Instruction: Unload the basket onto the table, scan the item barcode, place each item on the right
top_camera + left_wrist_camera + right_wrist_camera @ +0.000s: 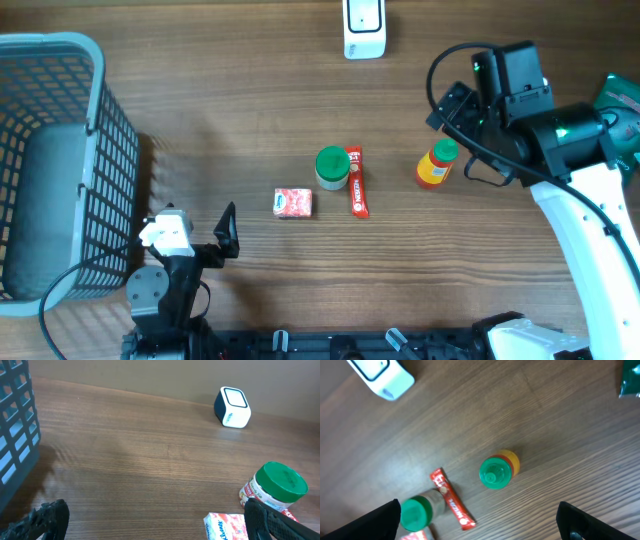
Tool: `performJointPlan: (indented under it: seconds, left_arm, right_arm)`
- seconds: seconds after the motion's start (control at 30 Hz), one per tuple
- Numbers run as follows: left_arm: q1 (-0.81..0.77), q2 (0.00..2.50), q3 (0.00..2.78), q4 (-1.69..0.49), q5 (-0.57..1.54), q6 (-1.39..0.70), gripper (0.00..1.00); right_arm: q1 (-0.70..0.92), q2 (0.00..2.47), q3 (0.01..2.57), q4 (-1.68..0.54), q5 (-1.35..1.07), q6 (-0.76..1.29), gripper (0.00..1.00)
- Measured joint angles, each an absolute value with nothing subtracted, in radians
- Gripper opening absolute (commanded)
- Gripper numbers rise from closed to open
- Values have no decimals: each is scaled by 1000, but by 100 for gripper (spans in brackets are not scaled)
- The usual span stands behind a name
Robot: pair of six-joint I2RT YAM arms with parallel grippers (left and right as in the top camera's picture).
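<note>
The white barcode scanner [364, 28] stands at the table's far edge, also seen as the scanner [232, 406] and the scanner [382, 377]. A yellow bottle with a green cap [436, 165] stands upright and free. My right gripper [455, 115] hovers above it, open; the bottle [499, 471] shows just beyond the open right gripper [480, 527]. My left gripper [195, 232] hovers at the front left. It is open and empty [157, 525], with its right fingertip [270, 522] well short of a pink packet [225, 527].
A green-lidded jar [332, 168], a red sachet [357, 182] and the pink packet [293, 203] lie mid-table. A grey plastic basket [50, 160] fills the left side. A green pack [622, 98] sits at the right edge.
</note>
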State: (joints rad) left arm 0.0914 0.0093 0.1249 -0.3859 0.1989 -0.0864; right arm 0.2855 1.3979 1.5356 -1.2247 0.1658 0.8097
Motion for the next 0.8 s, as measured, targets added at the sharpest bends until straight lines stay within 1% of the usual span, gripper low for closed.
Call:
performJointPlan:
  seconds: [0.2,0.47,0.57,0.67,0.8]
  left_arm:
    - [91,9,125,-385,199,-86,100]
    - [91,9,125,-386,199,-86,100]
    - [91,9,125,-386,199,-86,100]
    - [91,9,125,-386,199,-86,100]
    - [91,9,125,-385,199,-86,100]
  right_arm:
    - [285,1399,1492,-1222,129,754,100]
    - [286,1399,1492,-1197,-121,727,100]
    - [284,1399,1492,-1227,-170,712,100]
    - [256,1399,1493,-1285,-203,697,100]
    - [199,1397,1495,-1305,-232,678,100]
